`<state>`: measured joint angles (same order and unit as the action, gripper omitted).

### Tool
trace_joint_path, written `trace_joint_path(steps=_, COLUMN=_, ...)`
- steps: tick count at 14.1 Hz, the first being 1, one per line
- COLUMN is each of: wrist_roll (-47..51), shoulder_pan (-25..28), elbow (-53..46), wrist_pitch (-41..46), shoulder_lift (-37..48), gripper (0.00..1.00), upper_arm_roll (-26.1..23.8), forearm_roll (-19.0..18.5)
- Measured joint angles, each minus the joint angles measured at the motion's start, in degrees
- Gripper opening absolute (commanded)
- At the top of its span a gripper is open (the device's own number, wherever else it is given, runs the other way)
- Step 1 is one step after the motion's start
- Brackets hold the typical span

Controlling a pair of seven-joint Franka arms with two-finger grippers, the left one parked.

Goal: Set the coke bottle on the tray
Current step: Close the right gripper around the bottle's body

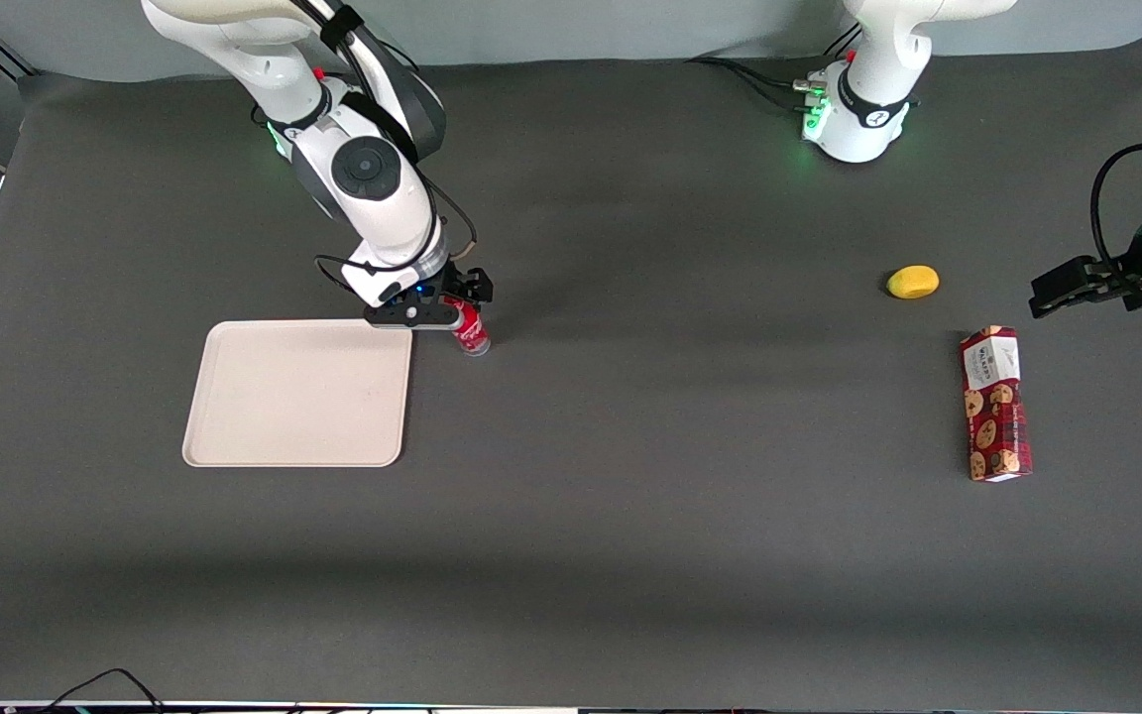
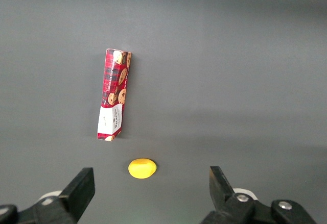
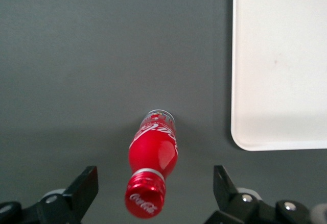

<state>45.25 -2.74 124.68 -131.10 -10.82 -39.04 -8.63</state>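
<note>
- The gripper (image 1: 454, 319) hung low over the bottle (image 1: 470, 332), which stood upright on the dark surface (image 1: 630, 555), just beside the tray (image 1: 298, 393) corner farthest from the front camera on the parked arm's side, and not on it.
- In the wrist view the fingers (image 3: 84, 185) were spread wide, one on each side of the bottle (image 3: 152, 164), with open surface showing between each pad and the red body; nothing was pinched yet.
- Risk 1: the bottle was tall and narrow on a small clear base, so a finger meeting it first on one side would likely tip it or push it along the surface.
- Risk 2: the cap (image 3: 145, 199) sat closer to one finger than the other, so closing off-centre could twist the bottle askew.
- Risk 3: a grip high on the tapering neck would probably slip during the lift.
- Risk 4: the tray rim (image 3: 236, 106) lay close by; a low carry could catch the base on it and topple the bottle at release.
</note>
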Motion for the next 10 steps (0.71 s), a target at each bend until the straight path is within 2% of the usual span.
trace_joint_path(steps=4, wrist_roll=0.85, shoulder_pan=0.00, elbow=0.42, wrist_pitch=-1.83, shoulder_lift=-1.94, gripper=1.00, upper_arm_roll=-0.27, forearm_roll=-0.22)
trace_joint_path(steps=5, wrist_roll=1.03, shoulder_pan=0.00, elbow=0.42, wrist_pitch=-1.84, shoulder_lift=-1.97, gripper=0.96, upper_arm_roll=-0.45, forearm_roll=-0.23)
trace_joint_path(steps=10, wrist_roll=1.31, shoulder_pan=0.00, elbow=0.42, wrist_pitch=-1.85, shoulder_lift=-1.97, gripper=0.46, upper_arm_roll=-1.17, forearm_roll=-0.24)
